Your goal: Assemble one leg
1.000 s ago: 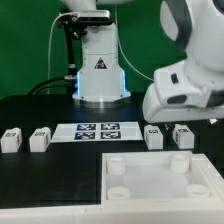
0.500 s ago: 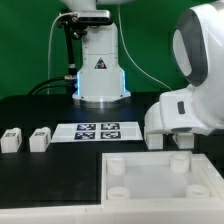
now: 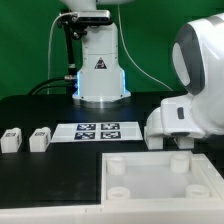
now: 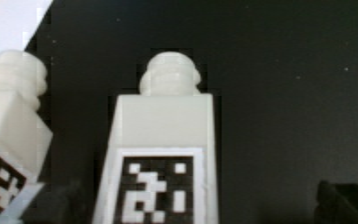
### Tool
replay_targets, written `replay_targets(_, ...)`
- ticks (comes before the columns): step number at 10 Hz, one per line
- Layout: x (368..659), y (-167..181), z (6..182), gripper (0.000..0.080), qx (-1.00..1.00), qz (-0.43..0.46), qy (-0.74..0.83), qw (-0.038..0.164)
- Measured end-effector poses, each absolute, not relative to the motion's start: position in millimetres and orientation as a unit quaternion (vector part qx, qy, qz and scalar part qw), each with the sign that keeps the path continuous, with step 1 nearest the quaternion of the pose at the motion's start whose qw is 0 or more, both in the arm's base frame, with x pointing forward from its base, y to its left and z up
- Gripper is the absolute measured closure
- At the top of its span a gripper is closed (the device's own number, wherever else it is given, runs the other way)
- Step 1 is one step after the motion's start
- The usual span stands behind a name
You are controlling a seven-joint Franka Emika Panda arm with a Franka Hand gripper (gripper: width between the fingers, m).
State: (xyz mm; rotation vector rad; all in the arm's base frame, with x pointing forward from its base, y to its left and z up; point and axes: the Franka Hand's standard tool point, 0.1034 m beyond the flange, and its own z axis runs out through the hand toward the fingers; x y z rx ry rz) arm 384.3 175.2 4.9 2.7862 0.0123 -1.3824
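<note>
Black tabletop fills the scene, with the robot base planted at the far edge. The marker board lies flat in the middle of the surface. Two spare legs stand side by side near the edge on the exterior view's left. The big white panel with its round sockets takes up the near corner on the exterior view's right.

And the arm is low over that same side, its bulky white housing hanging just behind the panel's far edge. It hides the gripper completely from this camera. A bit of white block peeks out beneath it.

Over to the wrist view: the gripper is wide apart, with the fingers spread to either side of the leg. That leg sits between them, nearer the left one, tag face up and peg end pointing away. No contact shows. A neighbouring leg lies just beside it, parallel, outside the fingers.
</note>
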Motion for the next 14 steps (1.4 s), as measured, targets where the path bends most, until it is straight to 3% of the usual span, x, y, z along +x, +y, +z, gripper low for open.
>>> replay_targets(1,385,175,4.7,0.0293,0.896,-0.444,0.003,0.016)
replay_targets(2,384,175,4.4,0.0293,0.895,-0.445,0.003,0.016)
replay_targets(3,384,175,4.1,0.0430,0.895,-0.445,0.003,0.016)
replay_targets(4,384,175,4.1,0.0509,0.895,-0.445,0.003,0.016)
replay_targets(12,384,175,4.1,0.0509,0.896,-0.444,0.003,0.016)
replay_targets(13,388,174,6.9,0.0509,0.900,-0.435,0.007,0.013)
replay_targets(14,400,168,23.1,0.0509,0.899,-0.438,0.025,0.005)
